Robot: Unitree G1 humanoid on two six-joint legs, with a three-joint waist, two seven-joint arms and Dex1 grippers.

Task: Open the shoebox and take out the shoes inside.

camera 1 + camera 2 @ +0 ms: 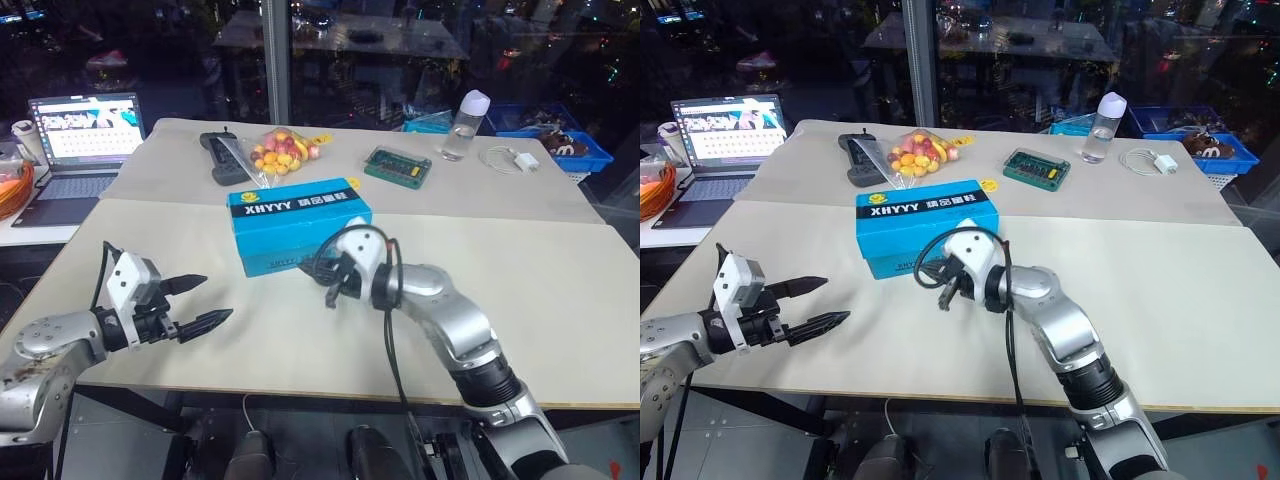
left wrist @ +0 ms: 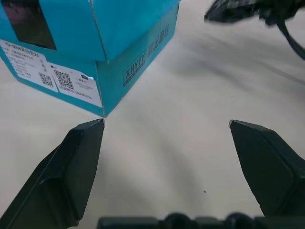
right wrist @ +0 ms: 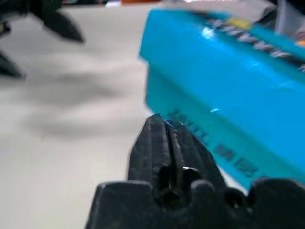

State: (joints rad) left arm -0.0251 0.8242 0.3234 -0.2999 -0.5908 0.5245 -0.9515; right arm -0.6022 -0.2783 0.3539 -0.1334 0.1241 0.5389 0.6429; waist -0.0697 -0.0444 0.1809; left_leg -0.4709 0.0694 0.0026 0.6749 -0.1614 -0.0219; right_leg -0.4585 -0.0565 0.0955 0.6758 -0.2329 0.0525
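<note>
Bright blue cardboard fills the upper right of what my right wrist sees: the shoebox [image 1: 299, 224] lies shut on the pale table [image 1: 560, 300], its lid down, near the seam where the two tabletops meet. My right gripper [image 1: 334, 290] sits just in front of the box's near long side, toward its right end, fingers pressed tight together with nothing between them, their tips pointing at the lower blue wall; whether they touch it I cannot tell. My left gripper [image 1: 205, 300] hangs over bare table well to the left of the box and nearer to me, its two black fingers [image 2: 76, 162] spread wide and empty, aimed toward the box's labelled end corner. Behind the box lie a bag of fruit [image 1: 281, 152], a green case [image 1: 398, 166] and a clear bottle [image 1: 464, 126].
</note>
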